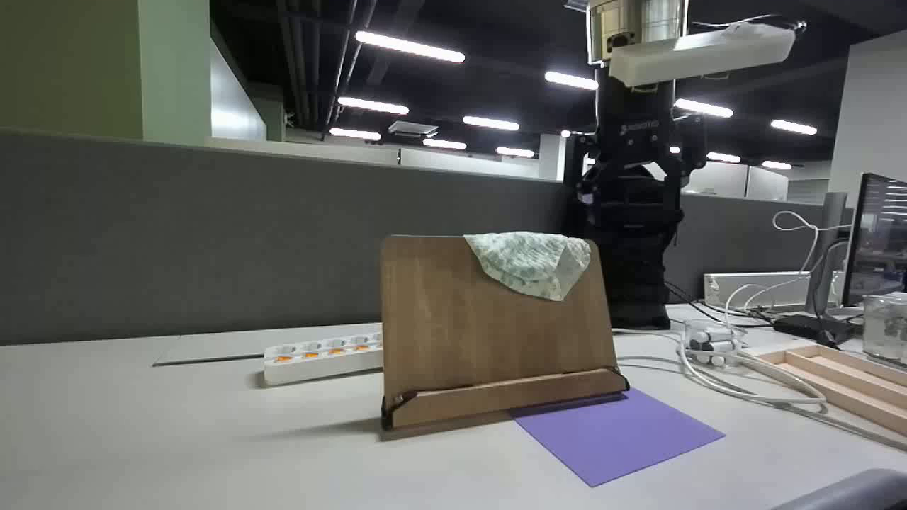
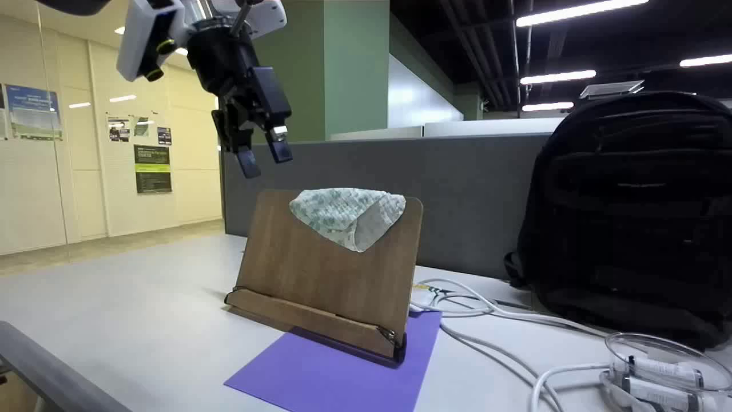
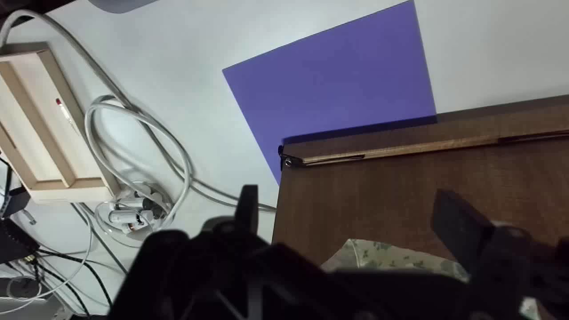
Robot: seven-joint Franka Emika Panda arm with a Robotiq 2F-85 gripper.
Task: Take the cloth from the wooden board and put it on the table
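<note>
On the wooden board [image 1: 482, 333], cloth [image 1: 528, 263]

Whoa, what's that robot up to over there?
The robot is meant to move the cloth from the wooden board to the table. Right now its gripper hangs in the air, higher than the board, open and with nothing in it. The cloth is draped over the board's top edge, with a corner hanging down the front. The board stands on the table, partly over a purple sheet. Next, the robot will probably reach for the cloth.
</note>
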